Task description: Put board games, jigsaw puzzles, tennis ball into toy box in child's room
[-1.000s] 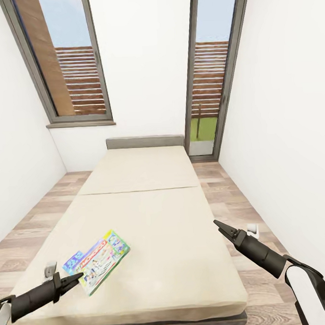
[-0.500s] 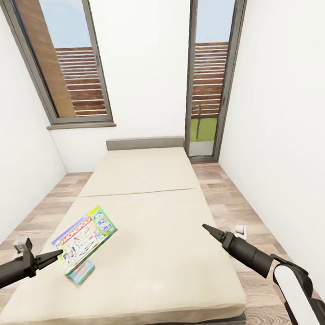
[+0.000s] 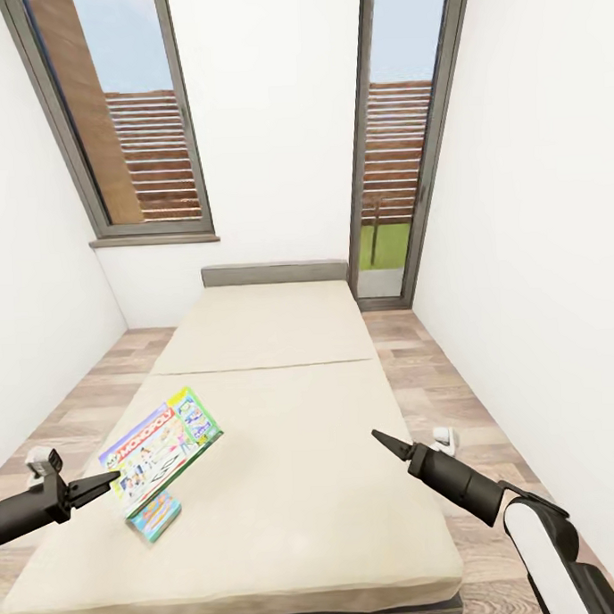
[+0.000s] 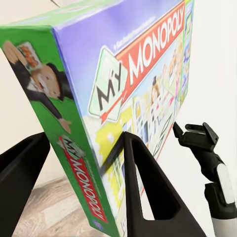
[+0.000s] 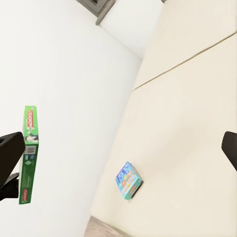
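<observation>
On the beige bed (image 3: 284, 406), near its left front corner, lies the small blue board game (image 3: 155, 516); the right wrist view also shows this blue box (image 5: 129, 180) flat on the mattress. Above it, the larger green-edged "My Monopoly" board game (image 3: 161, 445) hangs tilted over the mattress, with my left gripper (image 3: 105, 482) shut on its near edge. In the left wrist view one finger (image 4: 148, 187) presses the Monopoly box's (image 4: 143, 74) printed face and the other sits behind it. My right gripper (image 3: 377, 435) hovers open over the bed's right side with nothing in it.
The bed's dark grey headboard (image 3: 274, 273) stands against the far white wall between two tall grey-framed windows (image 3: 125, 118). Strips of wood-plank floor (image 3: 435, 382) run along both sides of the bed, with white walls close on the left and right.
My left gripper has lifted the Monopoly box up and to the left, uncovering the small blue box beneath it. The right gripper has drifted left over the bed.
</observation>
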Available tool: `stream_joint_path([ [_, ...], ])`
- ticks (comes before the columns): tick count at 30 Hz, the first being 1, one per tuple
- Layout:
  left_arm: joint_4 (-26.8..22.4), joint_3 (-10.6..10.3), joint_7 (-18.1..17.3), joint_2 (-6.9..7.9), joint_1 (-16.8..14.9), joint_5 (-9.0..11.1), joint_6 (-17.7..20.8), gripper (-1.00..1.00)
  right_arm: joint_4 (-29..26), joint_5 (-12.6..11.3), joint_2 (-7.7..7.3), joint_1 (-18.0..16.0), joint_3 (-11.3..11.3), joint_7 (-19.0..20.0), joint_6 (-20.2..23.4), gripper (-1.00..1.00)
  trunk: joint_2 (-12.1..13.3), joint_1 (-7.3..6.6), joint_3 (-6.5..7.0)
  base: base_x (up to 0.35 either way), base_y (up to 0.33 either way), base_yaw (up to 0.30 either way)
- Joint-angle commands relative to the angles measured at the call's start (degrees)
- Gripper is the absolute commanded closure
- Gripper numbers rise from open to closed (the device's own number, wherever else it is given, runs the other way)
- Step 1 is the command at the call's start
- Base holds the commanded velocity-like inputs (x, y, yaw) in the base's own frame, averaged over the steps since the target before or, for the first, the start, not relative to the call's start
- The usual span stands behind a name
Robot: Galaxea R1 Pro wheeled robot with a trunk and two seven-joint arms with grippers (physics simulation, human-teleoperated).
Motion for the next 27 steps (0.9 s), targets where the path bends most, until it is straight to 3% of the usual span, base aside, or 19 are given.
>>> stream_joint_path([
  [1,0.03,-0.09,-0.11,-0.14,-0.03,0.06,0.56,1.0,-0.03,-0.04,0.0,-0.04,-0.2,0.09,0.34,-1.0,0.38,-0.23,0.13,0.0,0.0,0.0],
  [7,-0.09,-4.63,-0.18,-1.32,-0.03,0.14,0.42,1.0,0.11,0.14,0.31,-0.04,0.12,-0.58,0.18,-1.0,2.79,-1.55,1.21,0.0,0.0,0.0],
  [9,-1.29,-5.5,-1.6,-1.27,-0.03,0.27,0.51,1.0,-0.22,0.21,1.01,-0.04,2.04,-1.11,0.2,-1.0,3.59,-1.98,1.56,0.0,0.0,0.0],
  [13,-2.16,-5.87,-3.33,-1.33,-0.03,0.03,0.55,1.0,0.36,0.23,1.42,-0.29,3.46,-1.58,0.27,-1.0,5.2,-2.86,2.28,0.0,0.0,0.0],
  [20,-3.02,-7.32,-3.74,-1.46,-0.08,0.08,0.56,1.0,0.39,0.28,1.05,-0.39,3.26,-1.63,0.1,-1.0,8.0,-4.4,3.54,0.0,0.0,0.0],
  [27,-3.07,-7.24,-3.84,-1.18,-0.07,0.25,0.55,1.0,0.27,0.27,1.47,-0.47,3.63,-1.64,0.03,-1.0,10.81,-5.94,4.8,0.0,0.0,0.016],
])
